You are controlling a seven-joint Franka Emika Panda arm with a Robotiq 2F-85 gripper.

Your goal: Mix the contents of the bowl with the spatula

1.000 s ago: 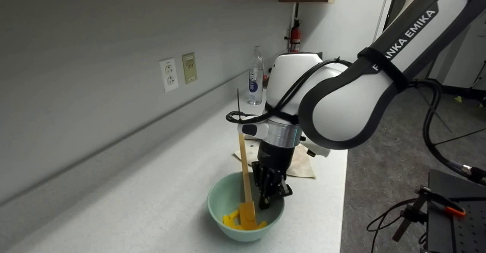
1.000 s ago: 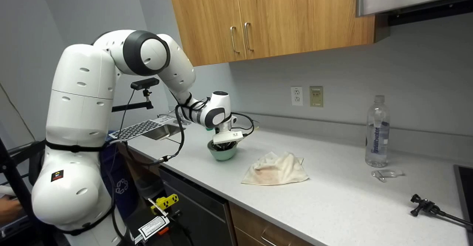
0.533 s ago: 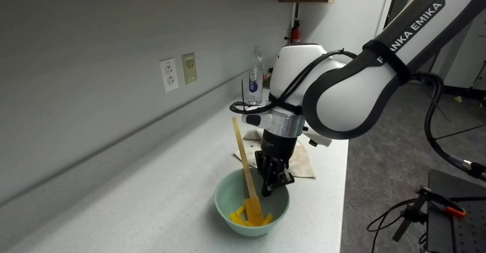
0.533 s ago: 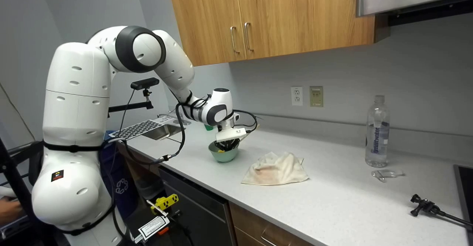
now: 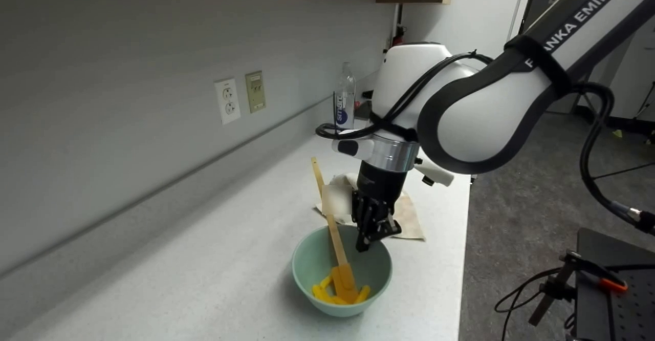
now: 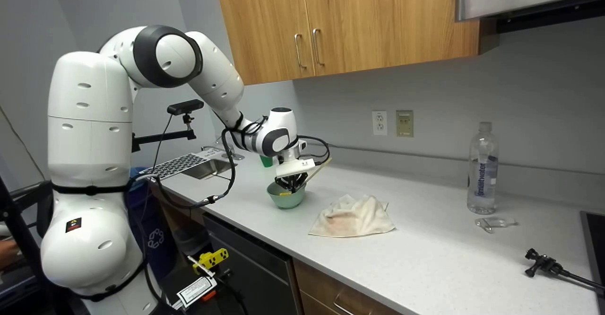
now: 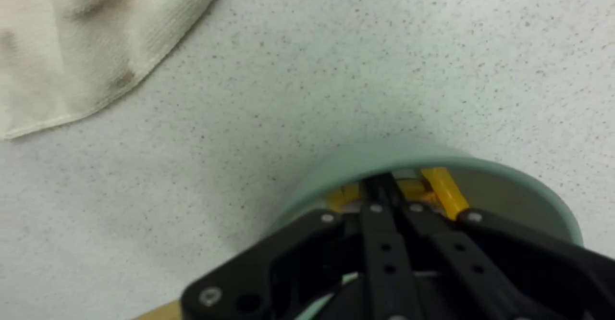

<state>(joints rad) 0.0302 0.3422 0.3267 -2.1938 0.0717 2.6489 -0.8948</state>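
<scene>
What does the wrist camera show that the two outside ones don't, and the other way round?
Only the wrist view clearly shows how speckled the counter is, and that the jaws are shut.

Only the exterior views show the robot arm, water bottle, wall outlet and wooden cabinet.

Both show the green bowl, yellow pieces inside and pale cloth. A tan strip at the wrist view's edge may be the spatula handle.
</scene>
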